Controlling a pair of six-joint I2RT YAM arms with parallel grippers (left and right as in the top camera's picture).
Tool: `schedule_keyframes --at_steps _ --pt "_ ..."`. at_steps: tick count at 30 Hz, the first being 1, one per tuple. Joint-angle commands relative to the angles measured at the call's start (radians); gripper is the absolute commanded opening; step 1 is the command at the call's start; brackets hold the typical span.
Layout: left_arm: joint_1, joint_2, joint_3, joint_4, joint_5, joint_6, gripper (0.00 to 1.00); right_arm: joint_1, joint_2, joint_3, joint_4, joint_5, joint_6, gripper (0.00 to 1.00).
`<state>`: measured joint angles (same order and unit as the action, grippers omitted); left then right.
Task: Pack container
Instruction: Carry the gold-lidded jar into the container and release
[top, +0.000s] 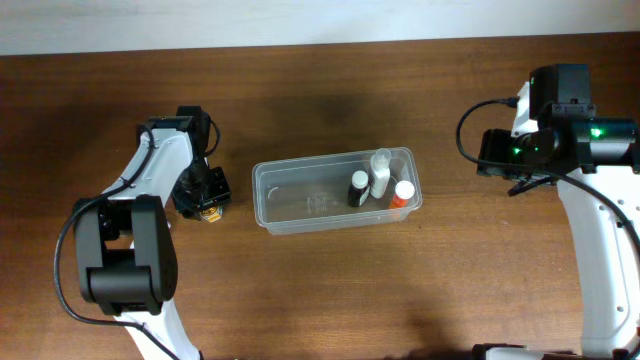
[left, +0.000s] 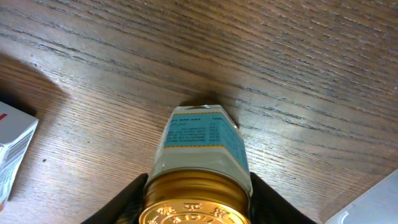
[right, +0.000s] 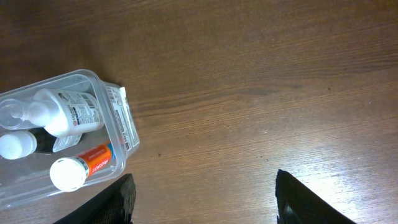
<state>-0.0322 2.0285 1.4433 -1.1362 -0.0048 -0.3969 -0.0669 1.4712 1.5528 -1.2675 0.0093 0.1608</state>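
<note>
Two arms flank a brown wooden surface (top: 300, 280) in the overhead view, and the container (top: 300, 200) lies near its middle, long side running left to right. Three small bottles stand packed in the container's right end: a black bottle (top: 358, 188) with a white cap, a white bottle (top: 380, 172) with a clear top just beside it, and an orange bottle (top: 402, 193) with a white cap nearest the end wall; the left half holds nothing. The left end effector (top: 205, 195) points down just left of the container, apart from it, over a jar (top: 209, 212) with a gold lid. The right end effector (top: 492, 150) sits well to the right of the container. From the left wrist, the jar shows its gold lid and a teal and white label, and both dark fingers (left: 124, 202) are on either side of the lid, still closing on it; whether the jar rests on the surface I cannot tell. A white box (left: 12, 149) lies at the left edge of this view, and a pale corner, seemingly the container's, shows at the lower right. From the right wrist, the fingers (right: 118, 202) stand wide apart over bare wood with nothing between them, and the container's bottle-filled end lies to the upper left.
</note>
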Motion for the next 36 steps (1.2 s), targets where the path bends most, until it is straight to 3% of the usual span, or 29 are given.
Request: schedule_keyframes --at_steps 1,9,15,20,31,36 --pt "0.003 0.01 -0.005 0.007 -0.03 0.002 0.46 -0.006 0.002 -0.006 0.003 -0.005 0.005 0.64" --pt "0.003 0.01 -0.002 0.044 -0.041 0.002 0.38 -0.006 0.002 -0.006 0.003 -0.005 0.005 0.64" --pt "-0.003 -0.012 0.038 0.039 -0.04 0.006 0.25 -0.006 0.002 -0.006 0.002 -0.005 0.005 0.64" --pt "-0.036 -0.099 0.071 0.035 -0.041 0.01 0.23 -0.006 0.002 -0.006 0.003 -0.005 0.005 0.64" --pt "-0.284 -0.407 0.1 0.059 -0.072 0.009 0.23 -0.006 0.002 -0.006 0.003 -0.005 0.005 0.64" --pt "-0.408 -0.396 0.1 0.084 -0.071 0.009 0.23 -0.006 0.002 -0.006 0.004 -0.006 0.005 0.64"
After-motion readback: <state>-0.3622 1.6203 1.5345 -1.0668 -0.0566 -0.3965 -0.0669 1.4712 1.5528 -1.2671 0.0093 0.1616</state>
